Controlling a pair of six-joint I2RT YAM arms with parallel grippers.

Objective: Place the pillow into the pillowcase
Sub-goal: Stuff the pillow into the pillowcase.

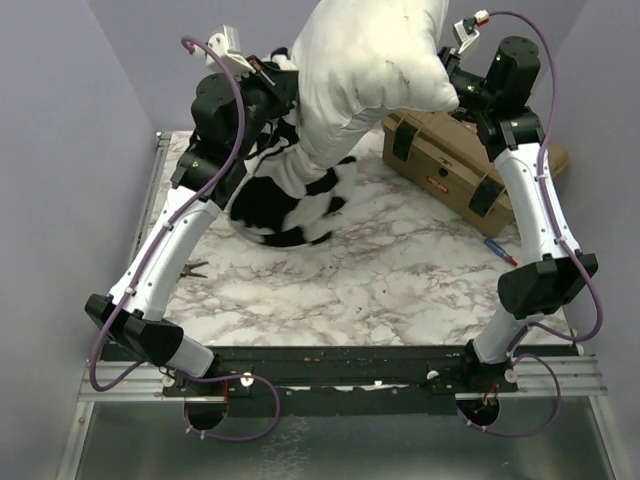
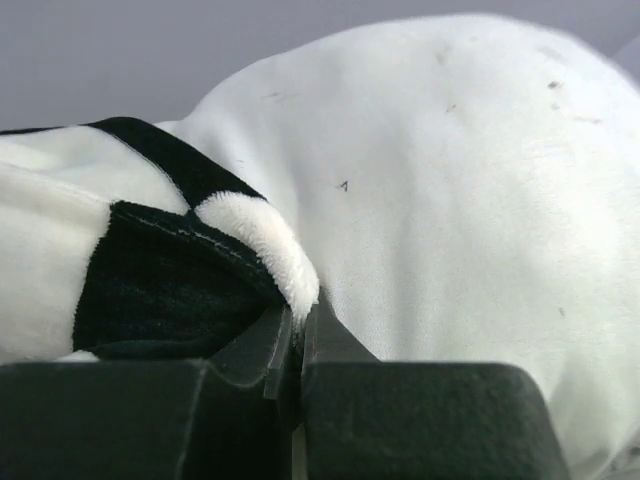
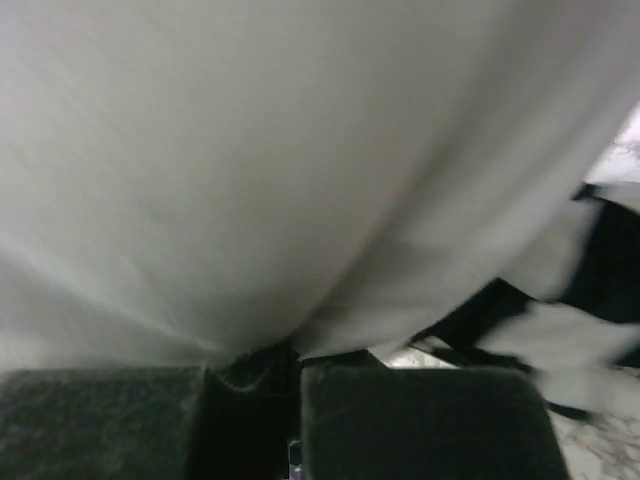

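Observation:
The white pillow (image 1: 370,70) hangs high over the back of the table, and its lower end sits inside the black-and-white checked pillowcase (image 1: 290,200), which bunches down onto the marble. At the case's upper left rim, my left gripper (image 1: 275,80) is shut on it. In the left wrist view the jaws (image 2: 297,315) pinch a fluffy edge of the pillowcase (image 2: 150,280), with the pillow (image 2: 450,200) right behind. My right gripper (image 1: 455,95) is shut on the pillow's right corner. In the right wrist view the pillow (image 3: 300,150) fills the frame above the gripper (image 3: 295,355), and the pillowcase (image 3: 600,260) shows at the right.
A tan hard case (image 1: 450,160) lies at the back right of the marble table (image 1: 380,290). A small plier-like tool (image 1: 193,268) lies near the left arm and a pen-like item (image 1: 500,250) near the right arm. Grey walls close in on three sides.

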